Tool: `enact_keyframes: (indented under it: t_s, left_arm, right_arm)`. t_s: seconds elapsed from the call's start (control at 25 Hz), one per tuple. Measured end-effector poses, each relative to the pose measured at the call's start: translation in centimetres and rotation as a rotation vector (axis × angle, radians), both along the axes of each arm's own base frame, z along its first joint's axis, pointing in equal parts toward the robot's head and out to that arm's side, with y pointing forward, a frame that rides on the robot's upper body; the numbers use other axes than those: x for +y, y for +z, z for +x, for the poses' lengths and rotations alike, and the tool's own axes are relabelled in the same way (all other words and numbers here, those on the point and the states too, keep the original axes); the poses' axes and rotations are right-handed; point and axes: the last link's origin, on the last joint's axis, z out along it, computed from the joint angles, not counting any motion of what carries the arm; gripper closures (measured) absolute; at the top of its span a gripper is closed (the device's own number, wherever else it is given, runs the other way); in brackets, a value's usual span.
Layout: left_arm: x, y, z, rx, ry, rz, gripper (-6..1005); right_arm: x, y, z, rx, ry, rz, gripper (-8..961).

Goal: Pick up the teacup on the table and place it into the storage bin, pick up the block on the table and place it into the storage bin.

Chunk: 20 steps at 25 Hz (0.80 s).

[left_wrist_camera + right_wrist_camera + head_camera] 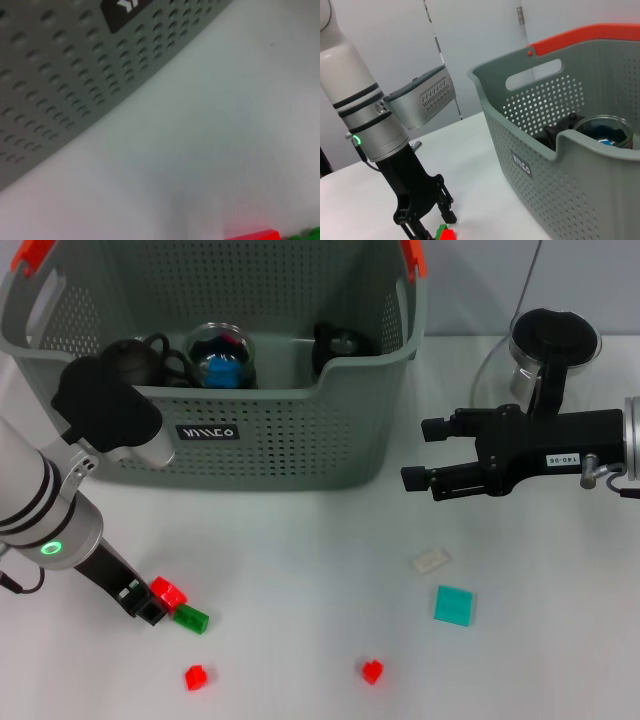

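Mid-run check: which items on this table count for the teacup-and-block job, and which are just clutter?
Job items:
- storage bin, already holding dark teaware
- red block at the left gripper
- green block touching it
- two loose red blocks

Lying about:
- glass pot behind the open right gripper
- teal tile
- white piece

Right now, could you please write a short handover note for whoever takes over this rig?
Left gripper: down at the table, open, fingertips just short of the red block, with a green block beside it.
Right gripper: open, empty, hovering beside the storage bin.
Done: dark teaware and a glass cup sit in the bin.
Left: grip a block, lift it and drop it in the bin. Other small blocks remain on the table.
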Motion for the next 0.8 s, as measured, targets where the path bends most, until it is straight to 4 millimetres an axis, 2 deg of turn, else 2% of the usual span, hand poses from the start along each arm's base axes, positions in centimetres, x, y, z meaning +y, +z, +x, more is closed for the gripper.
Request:
enact_keyframes:
  t_s: [0.32,0.48,0.52,0.68,0.76,0.8]
  left_arm:
    - [-0.2,-0.1,-0.1,-0.001,0.002,-0.005,439]
    - [-0.2,0.3,0.0,-0.006,0.0,0.013,552]
    - [-0.3,0.6,0.1,-0.008,0.0,0.02,580]
    - [-1.0,2.4,1.0,-0.03,0.006,0.042,580]
    - [-1.6,3.6,2.1,-0.074,0.0,0.038,580]
    - [-2.2,4.7,3.3,-0.142,-0.017,0.026,580]
  right_arm:
    - [0.0,0.0,0.0,-0.001,0.001,0.0,41]
    - [-0.1,0.0,0.1,0.0,0.0,0.0,42]
    - [-0.1,0.0,0.1,0.0,-0.001,0.0,42]
    - [-0.1,0.0,0.1,0.001,-0.001,-0.002,42]
    - [-0.1,0.0,0.1,0.002,0.002,-0.004,41]
    - [-0.1,0.0,0.0,0.003,0.006,-0.005,41]
